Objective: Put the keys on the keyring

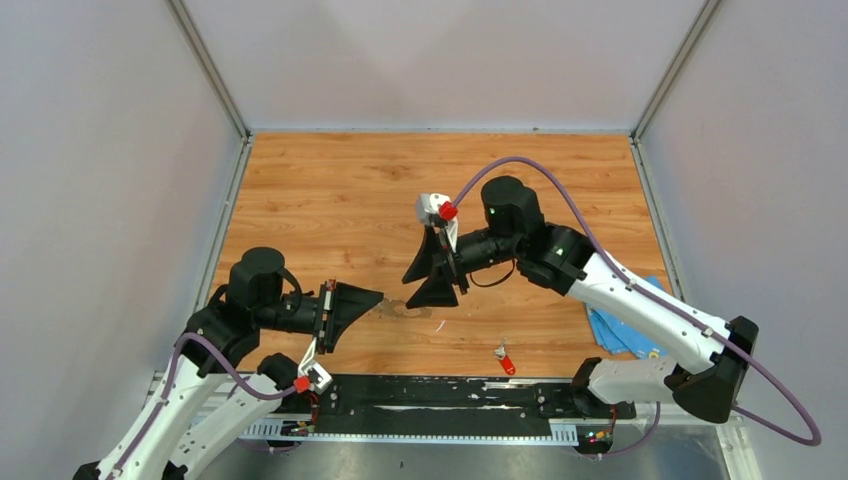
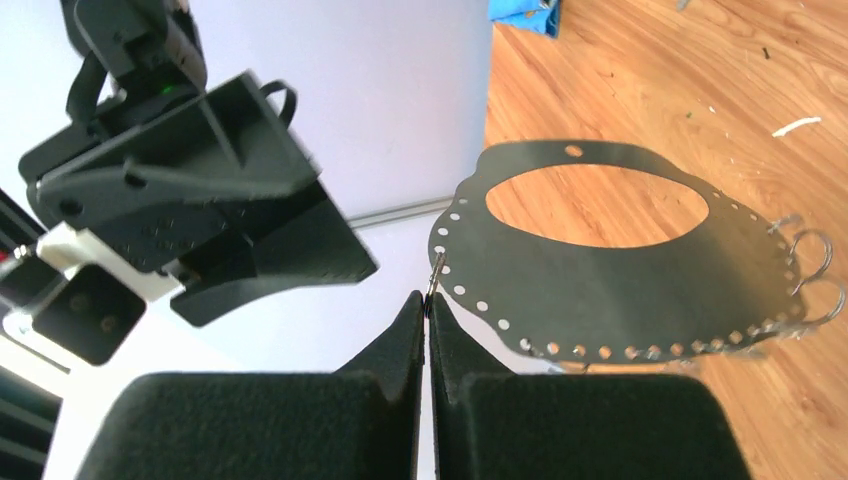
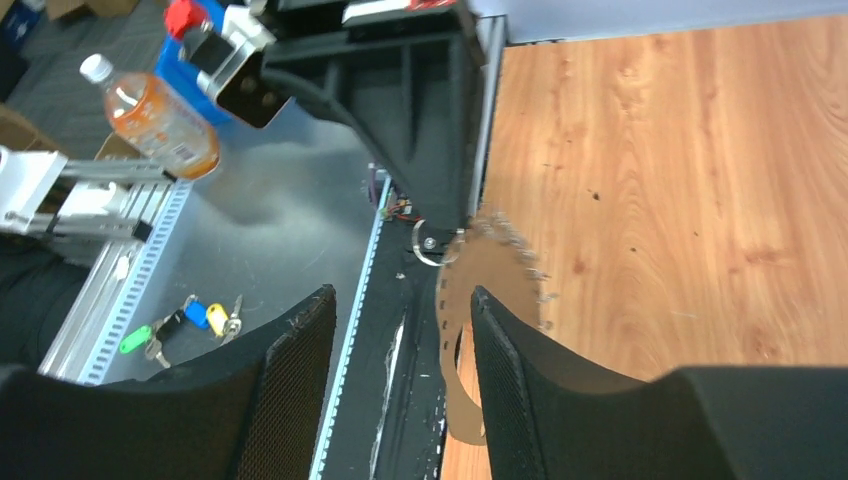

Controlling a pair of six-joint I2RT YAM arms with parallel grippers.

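The keyring [image 2: 600, 285] is a wide thin grey plate ring with holes along its rim, hanging above the wooden table [image 1: 330, 200]. My left gripper [image 2: 428, 300] is shut on a small wire loop [image 2: 436, 268] threaded through its edge. In the top view the keyring [image 1: 398, 309] is a faint shape between both grippers. My right gripper [image 3: 400, 295] stands open, and the keyring's edge [image 3: 480, 270] shows between its fingers, near the right fingertip. A red-headed key [image 1: 505, 359] lies on the table near the front edge.
A blue cloth [image 1: 620, 328] lies at the right front. Small wire rings [image 2: 812, 262] hang on the keyring's far edge. A black rail [image 1: 440, 395] runs along the near edge. Off the table are a bottle [image 3: 150, 115] and a bunch of tagged keys [image 3: 200, 318].
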